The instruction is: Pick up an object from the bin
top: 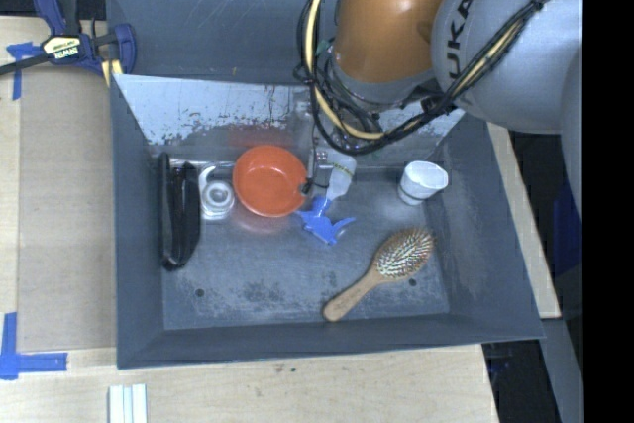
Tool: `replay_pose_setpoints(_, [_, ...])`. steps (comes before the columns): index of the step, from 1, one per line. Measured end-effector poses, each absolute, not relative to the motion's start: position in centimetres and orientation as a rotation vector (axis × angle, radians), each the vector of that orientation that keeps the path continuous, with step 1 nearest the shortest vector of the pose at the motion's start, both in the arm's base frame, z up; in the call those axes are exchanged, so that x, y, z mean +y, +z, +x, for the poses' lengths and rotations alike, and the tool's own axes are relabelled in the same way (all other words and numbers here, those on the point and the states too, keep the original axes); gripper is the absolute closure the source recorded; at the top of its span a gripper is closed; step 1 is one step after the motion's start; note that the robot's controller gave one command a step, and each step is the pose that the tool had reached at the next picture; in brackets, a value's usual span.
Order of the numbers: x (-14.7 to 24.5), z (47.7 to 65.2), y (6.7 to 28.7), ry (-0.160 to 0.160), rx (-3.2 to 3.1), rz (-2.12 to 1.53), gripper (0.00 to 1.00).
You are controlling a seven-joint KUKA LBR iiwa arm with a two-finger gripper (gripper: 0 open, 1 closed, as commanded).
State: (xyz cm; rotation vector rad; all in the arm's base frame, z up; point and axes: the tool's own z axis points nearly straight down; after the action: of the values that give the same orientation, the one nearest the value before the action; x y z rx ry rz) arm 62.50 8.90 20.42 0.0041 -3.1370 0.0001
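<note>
- The gripper [329, 181] sits low in the middle of the frame, at the end of the arm [515, 35], which comes in from the upper right.
- Whether the gripper is open or closed cannot be told. Its tip is partly hidden under the wrist, and nothing can be seen held in it.
- The orange bowl [265, 181] is round and lies open side up, just left of centre. Its right rim is right beside the gripper tip, and whether they touch is unclear.
- A small blue plastic piece [324, 227] with jagged, spread points lies just below the gripper in the frame, near the bowl's lower right edge.
- The gripper is thus between these two things, and it is not clear which one it is over.
- The arm's orange cover [391, 10] and its yellow and black cables [322, 64] fill the upper middle of the frame, hiding the back part of the bin [277, 263].
- A small clear, round container [216, 197] lies just left of the bowl.
- A long black object [178, 211] lies lengthwise along the left side of the bin floor.
- A small white cup [424, 179] stands to the right, apart from the gripper.
- A wooden hairbrush [388, 267] lies slantwise at the lower right, bristles up and handle pointing to the lower left.
</note>
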Motion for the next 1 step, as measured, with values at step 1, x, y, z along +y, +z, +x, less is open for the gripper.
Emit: replay_pose_setpoints(1, [8.84, 62.67, 20.93, -0.001, -3.146, -0.001, 0.00])
